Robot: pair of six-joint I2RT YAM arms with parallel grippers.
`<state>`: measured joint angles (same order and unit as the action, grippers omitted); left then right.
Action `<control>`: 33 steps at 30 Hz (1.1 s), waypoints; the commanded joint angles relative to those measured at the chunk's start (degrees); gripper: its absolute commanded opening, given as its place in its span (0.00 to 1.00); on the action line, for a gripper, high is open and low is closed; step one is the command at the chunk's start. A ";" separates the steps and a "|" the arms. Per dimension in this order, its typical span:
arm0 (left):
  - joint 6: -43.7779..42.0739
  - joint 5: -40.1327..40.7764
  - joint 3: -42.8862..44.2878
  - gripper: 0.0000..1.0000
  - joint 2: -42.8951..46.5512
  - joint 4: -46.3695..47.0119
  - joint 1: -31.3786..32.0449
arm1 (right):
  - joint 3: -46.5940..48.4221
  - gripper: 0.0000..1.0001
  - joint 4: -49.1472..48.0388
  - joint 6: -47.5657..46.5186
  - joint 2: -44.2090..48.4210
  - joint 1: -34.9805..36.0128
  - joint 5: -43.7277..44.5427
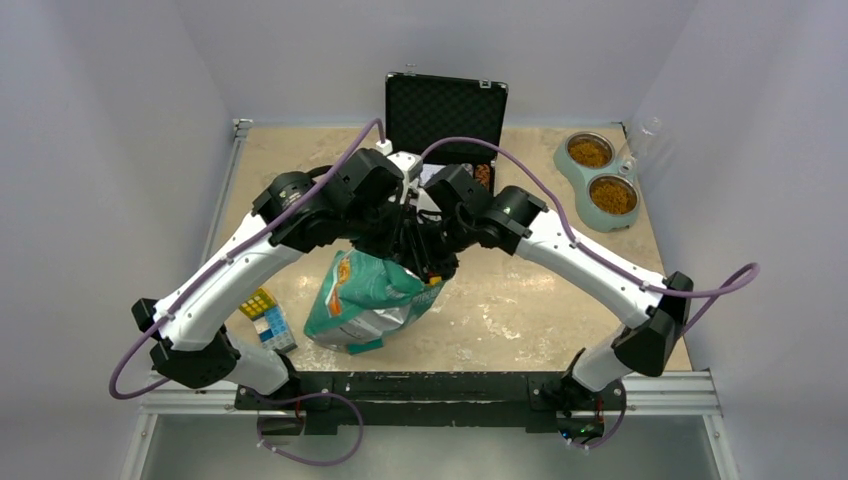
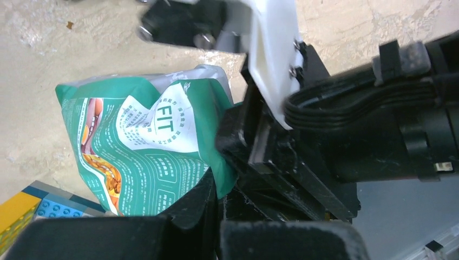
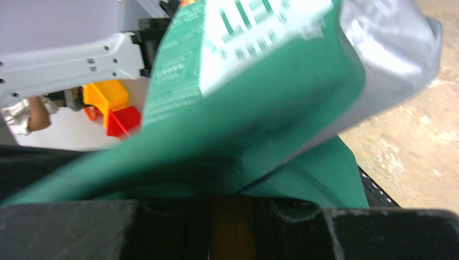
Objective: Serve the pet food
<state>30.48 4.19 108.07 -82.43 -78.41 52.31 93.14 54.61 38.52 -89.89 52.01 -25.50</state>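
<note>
A teal-green pet food bag (image 1: 365, 300) with a silver side stands on the table's near middle. Both grippers meet at its top. My left gripper (image 1: 400, 245) is shut, with the bag's top edge (image 2: 224, 179) pinched between its black fingers (image 2: 189, 206). From the other side my right gripper (image 1: 435, 262) is shut on a fold of the bag (image 3: 303, 179), which fills the right wrist view. Brown pet food (image 1: 590, 152) fills both bowls of a pale green feeder (image 1: 572, 180) at the back right. No kibble shows at the bag's mouth.
An open black case (image 1: 445, 110) stands at the back centre. A colourful block box (image 1: 268, 318) lies left of the bag, by the left arm's base. Red and yellow things (image 3: 113, 108) show beyond the table's front edge. Grey walls enclose the table.
</note>
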 commanded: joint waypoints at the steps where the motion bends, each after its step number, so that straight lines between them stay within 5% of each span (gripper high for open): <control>1: 1.19 7.76 1.91 0.00 4.20 4.60 1.30 | -6.71 0.00 4.11 -2.70 3.33 -0.17 12.41; 6: 2.30 11.25 -2.73 0.00 8.40 8.48 1.30 | -6.22 0.00 13.63 -4.51 5.33 -0.08 21.42; 10: 0.82 4.94 -4.86 0.00 9.04 14.75 1.30 | -5.29 0.00 11.35 -2.49 1.66 0.75 20.35; 20: 3.71 -8.77 -5.47 0.00 5.48 19.96 1.30 | -2.01 0.00 -14.51 3.22 -15.95 3.01 0.09; 33: 2.21 -2.59 -6.65 0.00 8.99 17.56 1.30 | -17.75 0.00 -47.03 6.44 -1.18 0.63 -17.19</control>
<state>31.77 8.62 100.42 -76.42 -74.19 51.13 80.75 29.04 42.70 -91.79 52.10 -35.44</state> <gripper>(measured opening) 0.019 0.288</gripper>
